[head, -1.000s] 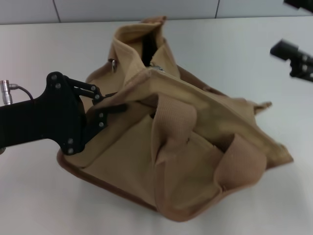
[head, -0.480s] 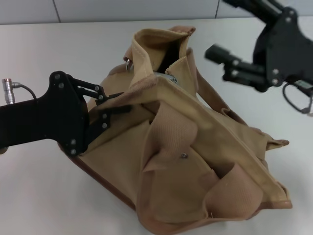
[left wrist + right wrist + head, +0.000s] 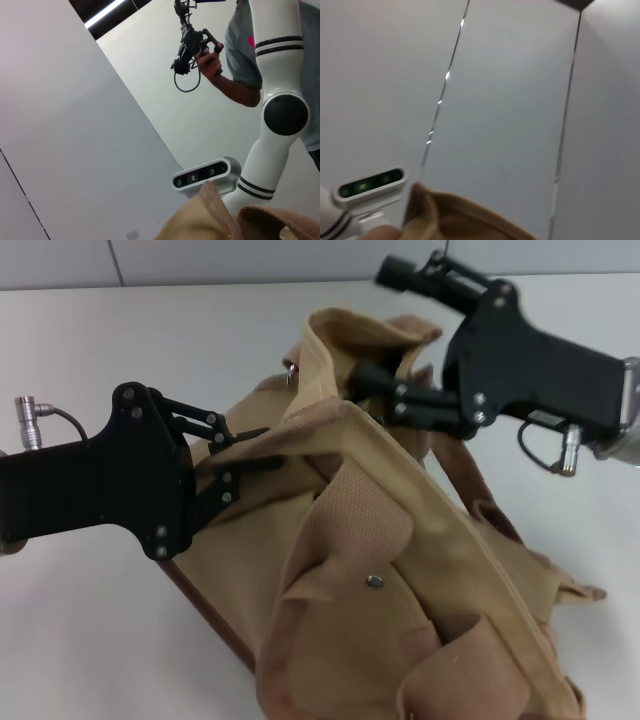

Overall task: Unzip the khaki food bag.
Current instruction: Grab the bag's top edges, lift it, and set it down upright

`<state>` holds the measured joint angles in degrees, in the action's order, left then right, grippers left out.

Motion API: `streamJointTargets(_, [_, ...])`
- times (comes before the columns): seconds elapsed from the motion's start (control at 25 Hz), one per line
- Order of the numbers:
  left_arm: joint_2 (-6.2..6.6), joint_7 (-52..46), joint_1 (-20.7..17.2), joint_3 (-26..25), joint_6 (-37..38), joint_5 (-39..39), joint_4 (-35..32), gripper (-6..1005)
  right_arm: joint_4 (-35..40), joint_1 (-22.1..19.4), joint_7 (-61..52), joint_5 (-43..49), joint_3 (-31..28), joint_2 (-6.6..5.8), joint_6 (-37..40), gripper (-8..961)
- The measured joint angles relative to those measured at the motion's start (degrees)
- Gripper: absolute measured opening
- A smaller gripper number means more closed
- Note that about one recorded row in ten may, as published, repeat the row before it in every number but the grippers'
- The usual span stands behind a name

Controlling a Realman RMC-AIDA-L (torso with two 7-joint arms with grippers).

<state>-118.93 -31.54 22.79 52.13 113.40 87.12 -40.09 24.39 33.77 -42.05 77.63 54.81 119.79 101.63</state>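
The khaki food bag lies tilted and crumpled on the white table, its raised top end pointing to the back. A webbing handle and the pocket's silver snap face me. My left gripper comes in from the left and is shut on the bag's upper left edge. My right gripper comes in from the upper right, open, its fingers on either side of the raised top flap. Bag fabric shows in the left wrist view and the right wrist view.
A grey wall strip runs along the table's far edge. A silver metal ring hangs on the bag's back left corner. The left wrist view shows the robot's right wrist camera and a person holding a camera rig.
My right gripper has moved in from the far right to the bag's raised top end. The bag has shifted right and toward me, tipping more upright. My left gripper has held on throughout.
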Motion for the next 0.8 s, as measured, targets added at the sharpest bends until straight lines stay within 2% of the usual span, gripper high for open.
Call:
streamJointTargets(0.12, [0.02, 0.00, 0.17, -0.05, -0.22, -0.12, 0.00, 61, 3.87, -1.23, -6.28, 0.98, 2.76, -0.36, -0.20, 826])
streamJointTargets(0.24, [0.01, 0.00, 0.29, -0.09, -0.55, -0.78, 0.14, 61, 13.58, -5.87, -14.23, 3.89, 3.67, -0.45, -0.06, 826])
streamJointTargets(0.32, [0.01, 0.00, 0.34, 0.02, -0.76, -1.21, 0.26, 60, 19.71, -9.04, -18.60, 4.98, 2.59, -0.41, 0.10, 826])
streamJointTargets(0.44, [0.05, 0.00, 0.38, 0.06, -0.88, -1.39, 0.29, 60, 25.53, -12.38, -24.59, 4.79, -2.12, -0.45, 1.37, 827])
streamJointTargets(0.6, [0.05, -0.01, 0.52, 0.08, -0.91, -1.45, 0.12, 60, 26.97, -12.72, -36.43, 4.50, -9.74, -0.95, 3.29, 827])
streamJointTargets(0.76, [-0.02, -0.01, 1.00, 0.08, -0.98, -1.51, 0.25, 60, 27.83, -10.61, -43.99, 9.66, -10.19, -2.50, 8.80, 826])
streamJointTargets(0.8, [-0.03, -0.01, 1.15, 0.08, -1.00, -1.51, 0.29, 60, 28.62, -10.00, -45.00, 11.66, -10.13, -2.57, 10.05, 826])
